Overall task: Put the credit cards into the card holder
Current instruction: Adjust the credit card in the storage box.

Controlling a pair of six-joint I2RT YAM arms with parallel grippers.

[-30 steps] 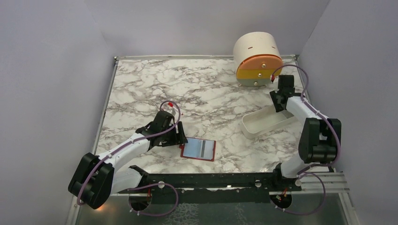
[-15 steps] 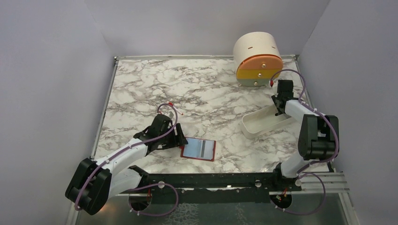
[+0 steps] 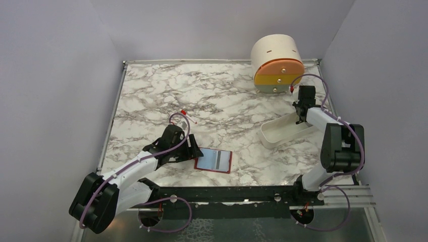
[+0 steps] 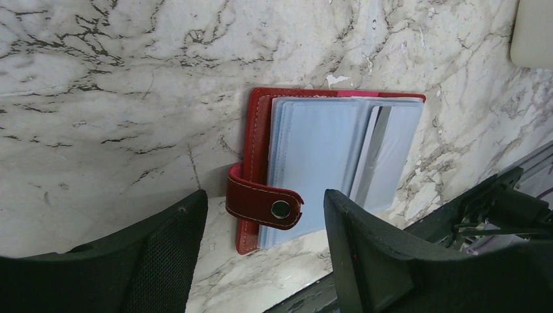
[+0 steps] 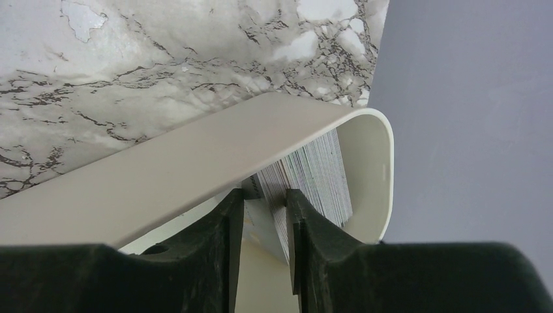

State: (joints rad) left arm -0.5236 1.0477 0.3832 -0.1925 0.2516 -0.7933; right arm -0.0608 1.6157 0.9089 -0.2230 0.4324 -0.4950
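Observation:
The red card holder [image 3: 213, 161] lies open on the marble, its clear sleeves [image 4: 319, 156] facing up and its strap with the snap stud [image 4: 280, 208] folded over them. My left gripper [image 3: 194, 150] is open and empty at the holder's left edge, with the strap between its fingers in the left wrist view [image 4: 264, 195]. My right gripper [image 3: 301, 115] reaches into the far end of the white tray [image 3: 282, 132]. In the right wrist view it [image 5: 264, 202] is closing on a few credit cards [image 5: 319, 169] of a stack standing on edge.
The round cream drawer unit [image 3: 277, 63] with orange, yellow and grey fronts stands at the back right, just behind the tray. The tray's wall [image 5: 195, 163] curves round the cards. Grey walls enclose the table on three sides. The black arm rail [image 3: 227, 194] runs along the near edge.
My left gripper has drawn slightly back towards the near side, staying at the holder's left edge. My right gripper has dropped a little into the tray's far end.

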